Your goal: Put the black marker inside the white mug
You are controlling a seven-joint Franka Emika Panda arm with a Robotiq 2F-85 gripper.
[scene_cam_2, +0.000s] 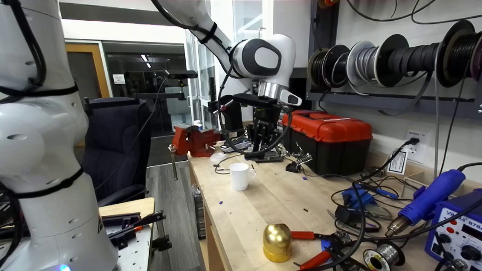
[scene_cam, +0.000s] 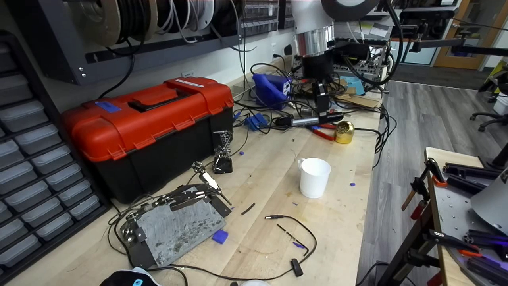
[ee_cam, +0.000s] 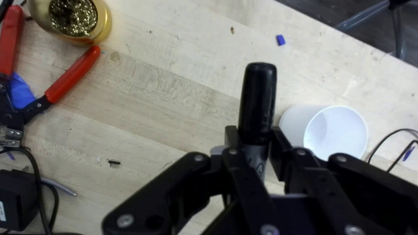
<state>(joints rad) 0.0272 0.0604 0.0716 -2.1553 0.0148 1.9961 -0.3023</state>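
Note:
The white mug (scene_cam: 314, 178) stands upright on the wooden bench; it also shows in an exterior view (scene_cam_2: 239, 177) and at the right of the wrist view (ee_cam: 295, 125). My gripper (ee_cam: 254, 137) is shut on the black marker (ee_cam: 258, 101), which has a black end and a grey body with writing. The gripper (scene_cam: 323, 113) holds the marker (scene_cam: 304, 121) roughly level above the bench, apart from the mug. In an exterior view the gripper (scene_cam_2: 260, 141) hangs down dark, and the marker cannot be made out there. Part of the marker's body is hidden behind the fingers.
A gold sponge holder (scene_cam: 344, 132) and red-handled pliers (ee_cam: 70, 76) lie near the gripper. A red toolbox (scene_cam: 158, 115) stands along the wall. Thin black cables (scene_cam: 313, 238) lie beyond the mug. A blue soldering station (scene_cam_2: 459, 229) and tangled cables are at the bench's other end.

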